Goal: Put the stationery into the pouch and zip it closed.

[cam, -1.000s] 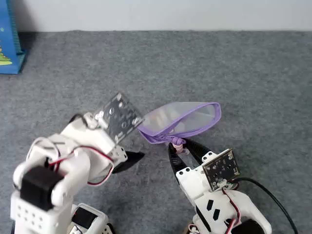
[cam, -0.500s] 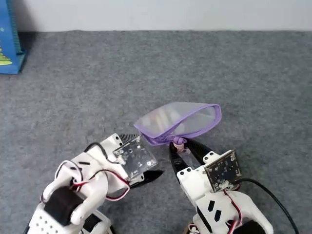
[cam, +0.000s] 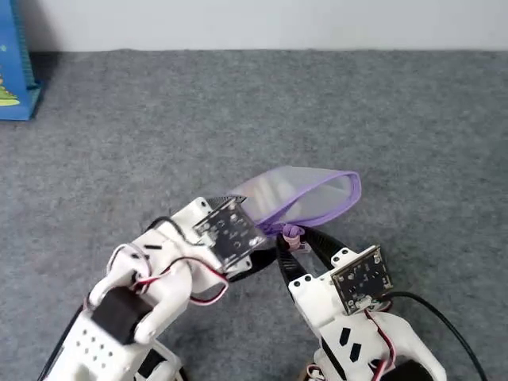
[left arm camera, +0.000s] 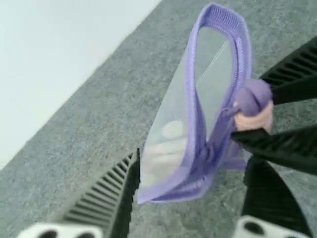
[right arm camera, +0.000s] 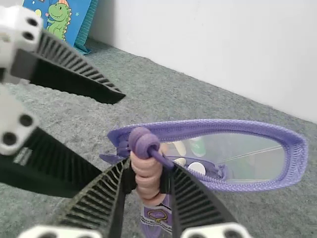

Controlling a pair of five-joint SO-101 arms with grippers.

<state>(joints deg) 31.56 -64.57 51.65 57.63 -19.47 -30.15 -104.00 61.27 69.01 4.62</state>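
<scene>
Left wrist view: left hand (left arm camera: pixel 194 163), fingers spread wide, one on each side of the near-left end of the pouch (left arm camera: pixel 213 84); contact with it cannot be told. The pouch is clear-sided with purple trim and is held up above the grey table (left arm camera: pixel 99 134) by the right hand. Stationery (left arm camera: pixel 167 135) shows as pale pieces inside, seen through the clear side. Right hand (left arm camera: pixel 247 119), fingers pressed together on the zip pull (left arm camera: pixel 255 94), a purple knot over a peach bead. Right wrist view: right hand pinching the zip pull at the pouch's left end, the pouch running off to the right with small pale and green pieces within; the left hand's two black fingers stand parted just left of that end. Whether the zip is shut cannot be told. High view: pouch at mid-table, just beyond both hands; left arm at near left, right arm at near right. A blue box (cam: pixel 14 67) stands at the far-left edge by the white wall (cam: pixel 262 24).
</scene>
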